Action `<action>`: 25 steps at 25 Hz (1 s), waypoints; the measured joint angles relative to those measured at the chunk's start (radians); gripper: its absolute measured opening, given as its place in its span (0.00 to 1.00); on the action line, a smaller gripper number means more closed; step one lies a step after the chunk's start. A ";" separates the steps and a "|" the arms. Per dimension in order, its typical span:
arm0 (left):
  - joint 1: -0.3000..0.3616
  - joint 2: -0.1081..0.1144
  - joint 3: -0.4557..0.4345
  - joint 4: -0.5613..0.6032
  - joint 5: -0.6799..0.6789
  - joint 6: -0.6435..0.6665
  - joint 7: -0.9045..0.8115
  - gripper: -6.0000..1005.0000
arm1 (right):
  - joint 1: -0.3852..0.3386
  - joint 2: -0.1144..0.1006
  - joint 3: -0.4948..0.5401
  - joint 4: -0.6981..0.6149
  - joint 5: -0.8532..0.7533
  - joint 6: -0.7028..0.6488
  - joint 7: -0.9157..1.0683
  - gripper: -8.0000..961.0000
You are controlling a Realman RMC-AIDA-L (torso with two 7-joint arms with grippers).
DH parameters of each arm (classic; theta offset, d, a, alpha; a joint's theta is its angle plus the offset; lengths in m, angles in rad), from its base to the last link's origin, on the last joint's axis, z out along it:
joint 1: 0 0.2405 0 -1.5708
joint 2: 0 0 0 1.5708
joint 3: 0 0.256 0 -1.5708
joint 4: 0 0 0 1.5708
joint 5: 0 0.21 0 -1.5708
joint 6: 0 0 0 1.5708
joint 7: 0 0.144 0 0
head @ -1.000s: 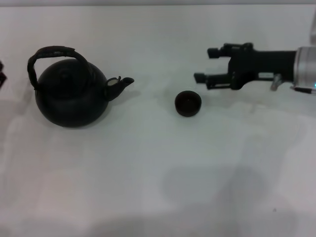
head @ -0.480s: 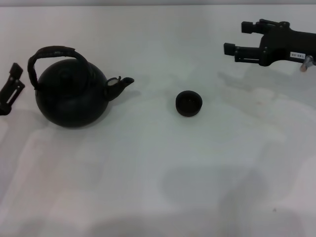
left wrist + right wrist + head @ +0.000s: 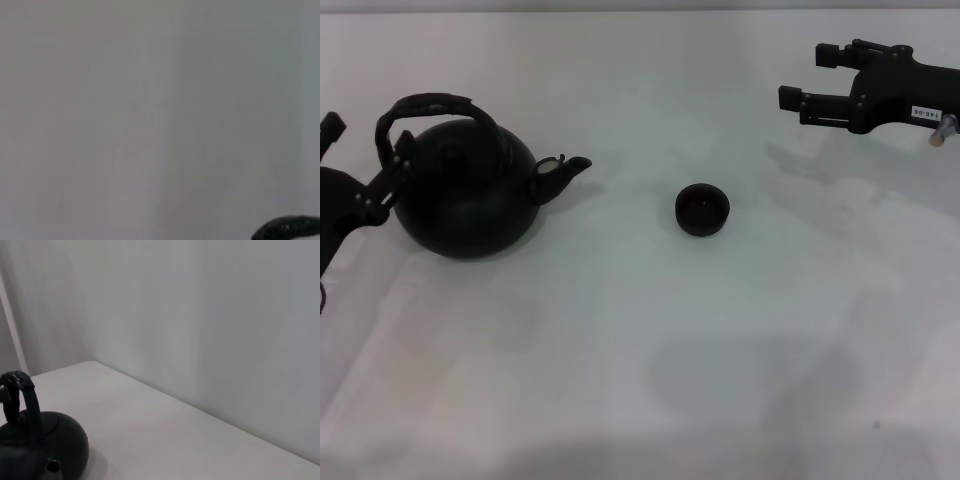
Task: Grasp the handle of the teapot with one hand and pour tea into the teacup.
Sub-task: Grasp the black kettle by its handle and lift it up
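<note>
While the left gripper (image 3: pixel 362 150) stands with its jaws apart at the left root of the handle (image 3: pixel 425 103), nothing is gripped yet. The teapot (image 3: pixel 470 200) sits on the white table (image 3: pixel 640 350), spout toward the teacup (image 3: pixel 702 210), well apart. A close this low could shove the pot sideways; the right gripper (image 3: pixel 810 78), jaws apart, hangs far right

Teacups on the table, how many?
1. The teacup stands mid-table, right of the teapot and off its spout, apart from it. Nothing in view could be hiding another.
</note>
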 joint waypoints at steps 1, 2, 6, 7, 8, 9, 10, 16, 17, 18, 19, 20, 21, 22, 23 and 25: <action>-0.003 0.000 0.000 0.000 0.003 0.009 -0.002 0.85 | 0.000 0.000 0.000 0.001 0.000 0.000 0.000 0.89; -0.004 -0.001 -0.001 0.000 0.003 0.016 -0.003 0.85 | 0.000 0.000 0.000 0.001 0.000 -0.001 0.000 0.89; -0.010 -0.006 -0.007 -0.004 0.001 0.053 -0.002 0.85 | 0.000 0.000 0.001 0.001 0.001 -0.010 -0.001 0.89; -0.012 -0.006 -0.008 -0.008 0.000 0.059 -0.002 0.85 | 0.000 0.000 0.000 0.002 0.001 -0.011 -0.001 0.89; -0.014 -0.006 -0.008 -0.013 -0.003 0.065 -0.002 0.85 | 0.000 0.000 0.000 0.002 0.001 -0.011 -0.002 0.89; -0.016 -0.006 -0.008 -0.018 -0.008 0.066 -0.001 0.85 | 0.000 0.000 0.001 0.003 0.001 -0.013 -0.002 0.89; -0.016 -0.006 -0.009 -0.023 -0.017 0.067 0.001 0.85 | 0.000 0.000 0.000 0.003 0.001 -0.015 -0.002 0.89; -0.016 -0.008 -0.009 -0.050 -0.066 0.069 0.007 0.85 | 0.001 0.002 -0.003 0.011 0.001 -0.035 -0.002 0.89; -0.015 -0.008 -0.009 -0.054 -0.070 0.069 0.008 0.85 | 0.001 0.002 -0.002 0.013 0.001 -0.036 -0.002 0.89; -0.015 -0.009 -0.009 -0.056 -0.073 0.070 0.008 0.85 | 0.002 0.002 -0.002 0.015 0.001 -0.037 -0.002 0.89; -0.015 -0.009 -0.009 -0.063 -0.080 0.070 0.008 0.85 | 0.003 0.002 -0.002 0.015 0.000 -0.038 -0.002 0.89; -0.015 -0.009 -0.009 -0.070 -0.086 0.070 0.008 0.85 | 0.003 0.002 -0.002 0.015 0.000 -0.039 -0.002 0.89; -0.015 -0.009 -0.009 -0.076 -0.090 0.069 0.008 0.85 | 0.003 0.002 -0.003 0.016 -0.001 -0.040 -0.002 0.89; -0.015 -0.009 -0.009 -0.078 -0.091 0.069 0.008 0.81 | 0.003 0.002 -0.003 0.016 -0.001 -0.041 -0.002 0.89; -0.017 -0.009 -0.009 -0.079 -0.090 0.071 0.008 0.78 | 0.003 0.002 -0.004 0.016 -0.002 -0.042 -0.002 0.89; -0.019 -0.008 -0.009 -0.079 -0.089 0.072 0.006 0.71 | 0.003 0.002 -0.006 0.016 -0.002 -0.042 -0.002 0.88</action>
